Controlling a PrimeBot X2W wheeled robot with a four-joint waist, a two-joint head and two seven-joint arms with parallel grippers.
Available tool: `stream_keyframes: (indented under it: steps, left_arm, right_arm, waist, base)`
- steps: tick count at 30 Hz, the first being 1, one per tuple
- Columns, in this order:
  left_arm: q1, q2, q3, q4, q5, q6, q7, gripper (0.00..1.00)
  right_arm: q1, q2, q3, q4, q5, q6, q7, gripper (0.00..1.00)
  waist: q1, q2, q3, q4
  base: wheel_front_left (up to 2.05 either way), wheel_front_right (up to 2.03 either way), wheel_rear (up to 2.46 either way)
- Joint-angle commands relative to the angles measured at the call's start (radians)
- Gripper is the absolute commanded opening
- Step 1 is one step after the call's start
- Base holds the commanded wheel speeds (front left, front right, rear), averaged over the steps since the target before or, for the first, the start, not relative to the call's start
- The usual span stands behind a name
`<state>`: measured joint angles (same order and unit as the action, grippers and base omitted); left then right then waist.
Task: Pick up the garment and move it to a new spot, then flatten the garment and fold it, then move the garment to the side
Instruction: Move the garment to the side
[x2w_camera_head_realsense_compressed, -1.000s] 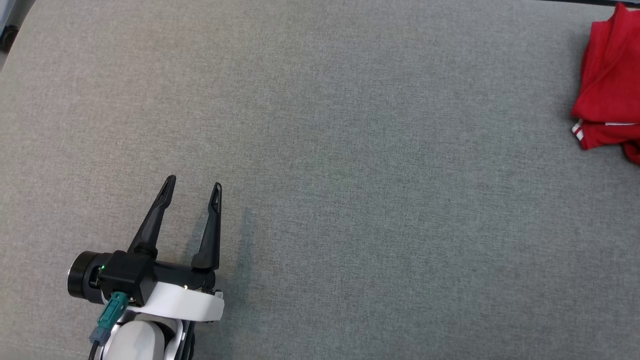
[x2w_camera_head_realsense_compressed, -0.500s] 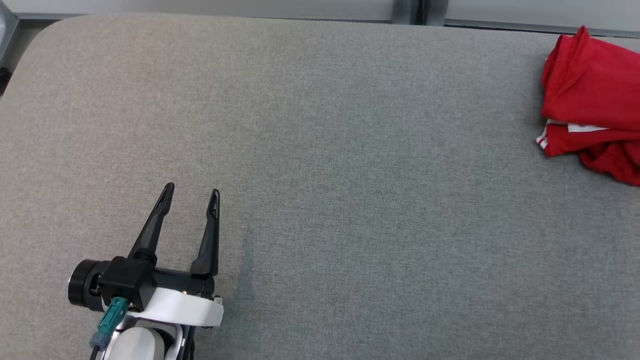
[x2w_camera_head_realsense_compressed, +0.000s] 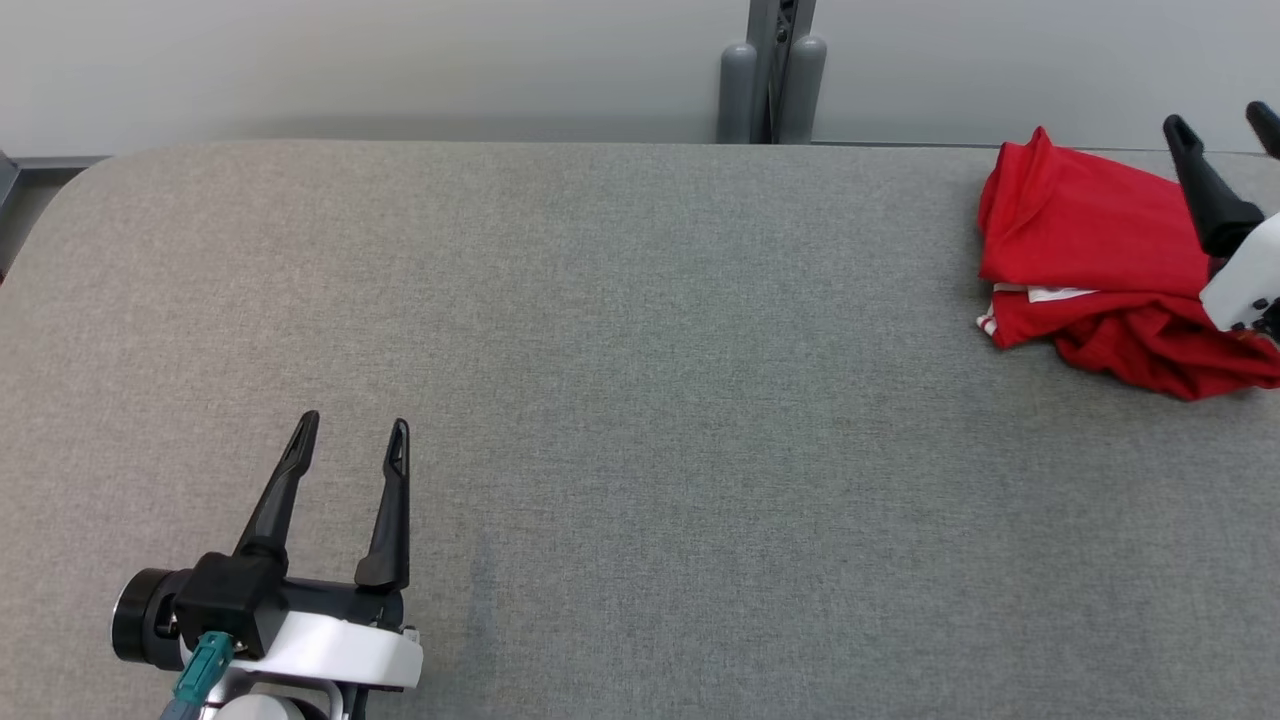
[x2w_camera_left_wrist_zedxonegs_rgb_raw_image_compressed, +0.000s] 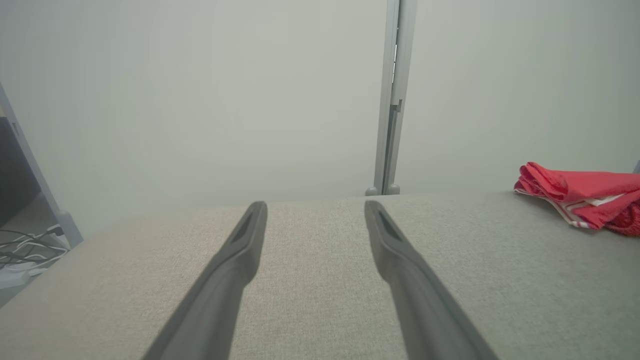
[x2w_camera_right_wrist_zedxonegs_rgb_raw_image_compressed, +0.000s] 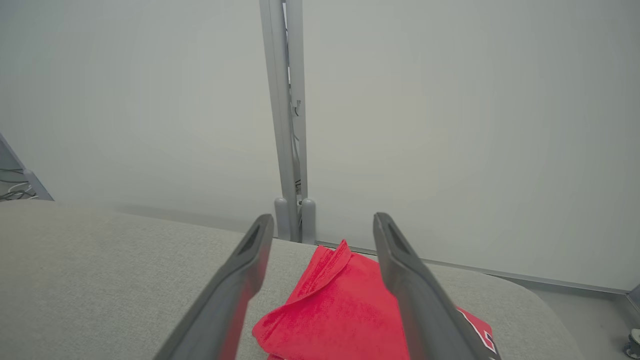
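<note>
The right claw (x2w_camera_right_wrist_zedxonegs_rgb_raw_image_compressed: 320, 222) and left claw (x2w_camera_head_realsense_compressed: 355, 430) gape empty. The shirt (x2w_camera_right_wrist_zedxonegs_rgb_raw_image_compressed: 330, 310) lies just under the right; a low swing could snag it.

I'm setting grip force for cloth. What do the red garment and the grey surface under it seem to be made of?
Red garment: a soft knit fabric, perhaps cotton jersey, with a matte finish. It lies in limp, bunched folds with white trim at one edge.
Grey surface: a woven, upholstery-like cloth, also matte. It shows a fine flecked weave and rounded, seemingly padded corners.
</note>
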<state>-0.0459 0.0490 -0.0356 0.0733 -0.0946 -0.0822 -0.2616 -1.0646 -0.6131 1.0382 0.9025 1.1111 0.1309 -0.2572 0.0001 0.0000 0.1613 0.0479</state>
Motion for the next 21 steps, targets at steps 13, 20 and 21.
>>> stream_keyframes:
  steps: [13, 20, 21]
  left_arm:
    - [0.040, 0.004, 0.024, -0.001, -0.001, 0.006, -0.003, 1.00]
    - [0.059, 0.004, 0.035, -0.007, -0.009, 0.012, -0.003, 1.00]
    - [0.060, 0.004, 0.036, -0.006, -0.010, 0.013, -0.003, 1.00]
  right_arm:
    - [0.360, 0.118, -0.501, -0.302, -0.337, 0.000, -0.009, 1.00]
    - [0.561, 0.227, -0.628, -0.430, -0.519, 0.000, -0.008, 1.00]
    - [0.579, 0.236, -0.635, -0.442, -0.542, 0.000, -0.008, 1.00]
  waist:
    - [-0.0001, 0.0000, -0.075, -0.043]
    - [-0.0001, 0.0000, -0.100, -0.062]
    - [-0.0001, 0.0000, -0.102, -0.064]
  base:
    - [0.00, 0.00, 0.00]
    - [0.00, 0.00, 0.00]
    - [0.00, 0.00, 0.00]
